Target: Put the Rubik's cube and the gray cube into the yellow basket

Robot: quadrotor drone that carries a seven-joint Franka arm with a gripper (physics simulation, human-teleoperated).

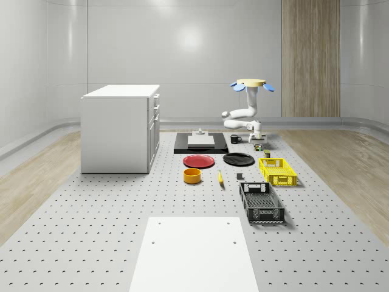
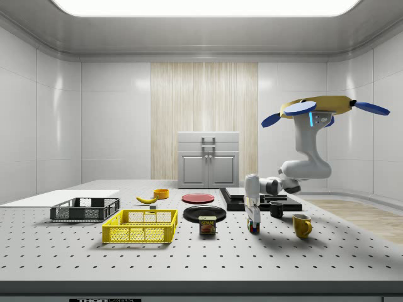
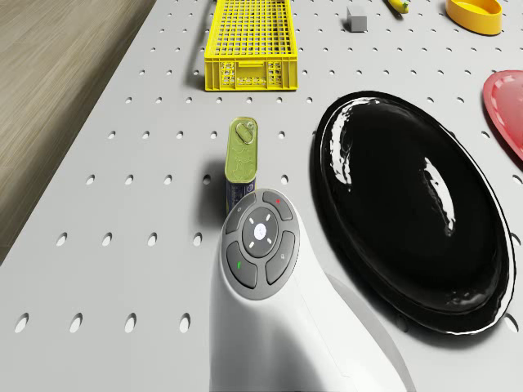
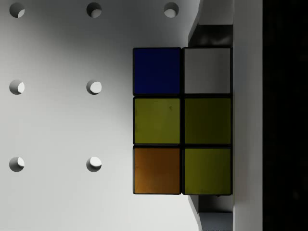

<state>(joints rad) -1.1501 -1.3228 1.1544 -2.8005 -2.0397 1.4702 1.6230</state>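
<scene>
while end effector (image 2: 254,221) meets rubik's cube (image 4: 182,121), can (image 3: 240,162) beside

The perforated gray table (image 1: 91,207) carries a white cabinet (image 1: 120,128) at its ten o'clock and a white sheet (image 1: 193,254) at six. Near the middle lie a red plate (image 1: 199,160), a black plate (image 1: 238,159), an orange bowl (image 1: 192,176), a banana (image 1: 220,177) and the gray cube (image 1: 240,177). The yellow basket (image 1: 278,171) sits at three o'clock, a black basket (image 1: 261,202) at four. A black slab (image 1: 200,143), a dark mug (image 1: 235,139), a yellow mug (image 2: 301,224), a tin can (image 2: 207,224) and the Rubik's cube (image 2: 254,224) stand toward one o'clock.
</scene>
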